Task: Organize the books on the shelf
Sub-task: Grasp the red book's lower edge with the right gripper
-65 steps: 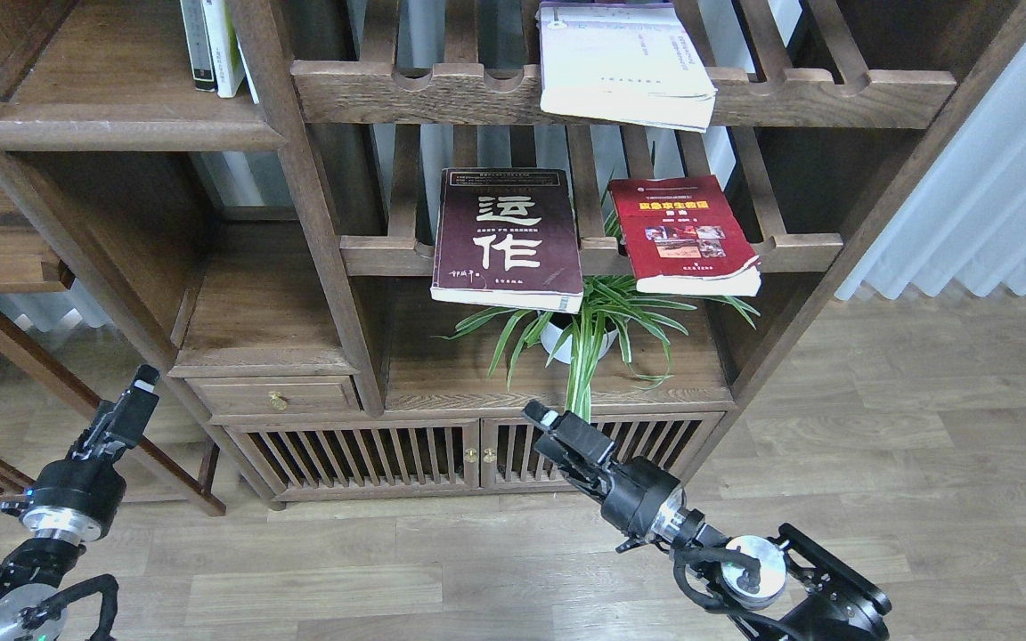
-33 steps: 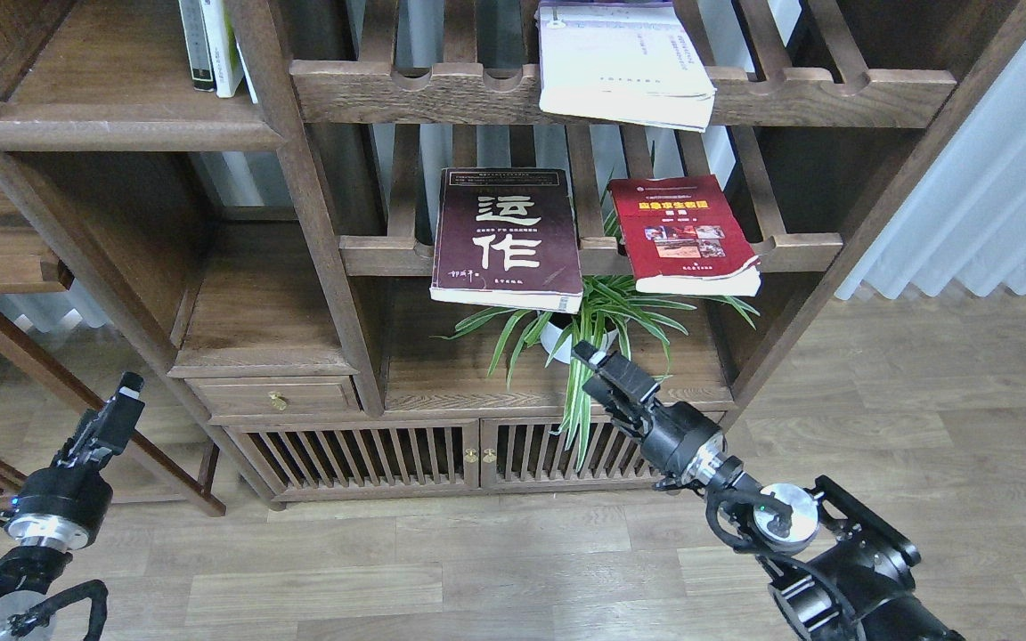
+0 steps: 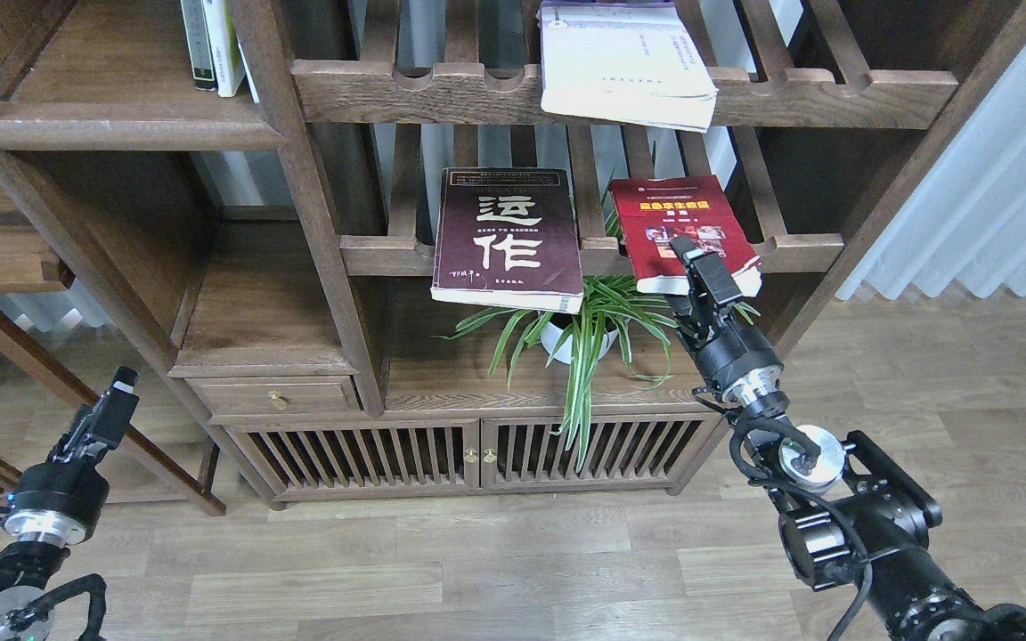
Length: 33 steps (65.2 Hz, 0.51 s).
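Observation:
A dark maroon book [image 3: 506, 233] with large white characters lies flat on the middle slatted rack, overhanging its front rail. To its right on the same rack lies a bright red book [image 3: 675, 214]. A cream-white book [image 3: 622, 64] rests on the upper rack. My right gripper [image 3: 691, 251] is raised in front of the red book's lower right corner; its fingers are too dark to tell apart, and whether it touches the book is unclear. My left gripper [image 3: 124, 381] hangs low at the left, away from the books. The solid plank shelf [image 3: 126, 125] is at the upper left.
Thin upright white-spined books [image 3: 210, 44] stand on the upper-left plank. A potted spider plant [image 3: 589, 325] sits under the middle rack, just left of my right arm. Below are a drawer [image 3: 274, 396] and slatted cabinet doors [image 3: 468, 450]. A curtain [image 3: 994, 178] hangs at the right.
My right gripper has risen from near the cabinet doors up and to the right, to the red book's front edge. The left gripper has shifted slightly. The books have not moved.

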Each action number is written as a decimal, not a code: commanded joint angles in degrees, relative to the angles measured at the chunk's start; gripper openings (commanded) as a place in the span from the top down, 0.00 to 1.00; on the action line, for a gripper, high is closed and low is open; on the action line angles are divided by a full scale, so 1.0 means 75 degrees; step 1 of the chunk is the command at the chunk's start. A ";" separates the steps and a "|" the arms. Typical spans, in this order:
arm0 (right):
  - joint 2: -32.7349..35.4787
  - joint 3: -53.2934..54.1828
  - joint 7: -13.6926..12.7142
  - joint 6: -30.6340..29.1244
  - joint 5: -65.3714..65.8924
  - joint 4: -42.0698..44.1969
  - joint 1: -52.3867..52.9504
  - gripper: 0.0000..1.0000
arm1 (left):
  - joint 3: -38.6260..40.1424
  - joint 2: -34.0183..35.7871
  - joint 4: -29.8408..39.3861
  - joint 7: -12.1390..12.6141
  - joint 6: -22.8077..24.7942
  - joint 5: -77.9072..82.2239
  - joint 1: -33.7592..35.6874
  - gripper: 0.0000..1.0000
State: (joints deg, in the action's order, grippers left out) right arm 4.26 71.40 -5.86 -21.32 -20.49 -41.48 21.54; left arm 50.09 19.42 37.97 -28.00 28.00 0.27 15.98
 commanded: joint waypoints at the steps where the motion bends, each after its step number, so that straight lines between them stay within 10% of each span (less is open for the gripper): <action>1: -0.0099 0.0312 0.0007 0.0897 -0.0302 -0.0001 0.0093 0.08 | 0.0071 0.0012 -0.0012 0.0000 0.0000 0.0000 0.0002 0.00; 27: -0.0310 0.0511 0.0394 0.1331 -0.0455 -0.0001 0.0117 0.58 | 0.0200 0.0012 -0.0024 0.0000 0.0000 0.0000 -0.0068 0.00; 33: -0.0334 0.0523 0.0452 0.1191 -0.0490 -0.0024 0.0117 0.86 | 0.0200 0.0012 -0.0024 0.0000 0.0000 0.0000 -0.0080 0.00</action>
State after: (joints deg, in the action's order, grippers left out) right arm 1.97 75.24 -2.96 -11.25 -23.91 -41.48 22.43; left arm 51.59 19.52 37.82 -28.00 28.00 0.27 15.46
